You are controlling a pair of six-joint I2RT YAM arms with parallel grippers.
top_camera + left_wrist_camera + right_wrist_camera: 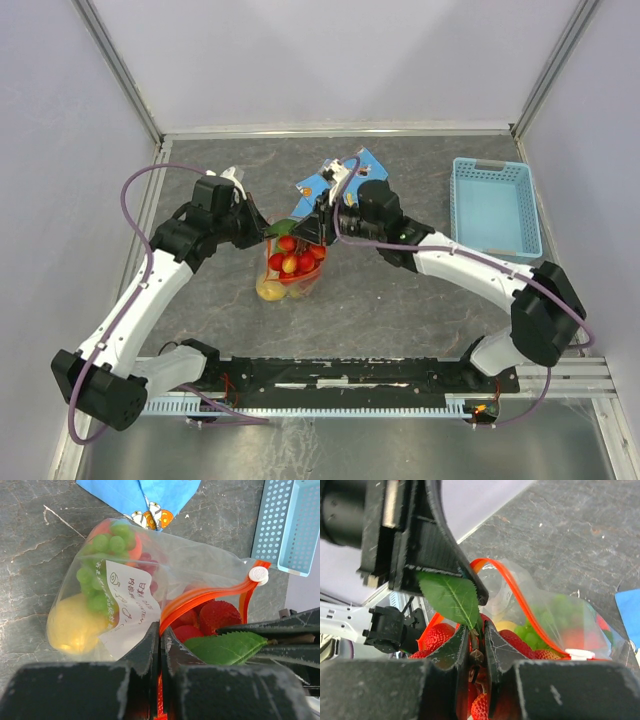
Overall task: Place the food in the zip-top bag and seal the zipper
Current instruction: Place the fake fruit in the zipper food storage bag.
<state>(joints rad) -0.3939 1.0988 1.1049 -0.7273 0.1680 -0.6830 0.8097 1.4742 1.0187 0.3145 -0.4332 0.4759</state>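
The clear zip-top bag is held up above the table between both grippers, mouth held open. Inside it are a yellow lemon, green grapes and an orange. My left gripper is shut on the bag's mouth edge, pinching the red-orange zipper; its white slider sits at the far end. My right gripper is shut on the stem of a strawberry bunch with a green leaf, held in the bag's mouth. The left gripper and right gripper are almost touching.
A blue patterned cloth lies just behind the bag. A light-blue plastic basket stands at the right of the table. Grey walls and metal posts enclose the back and sides.
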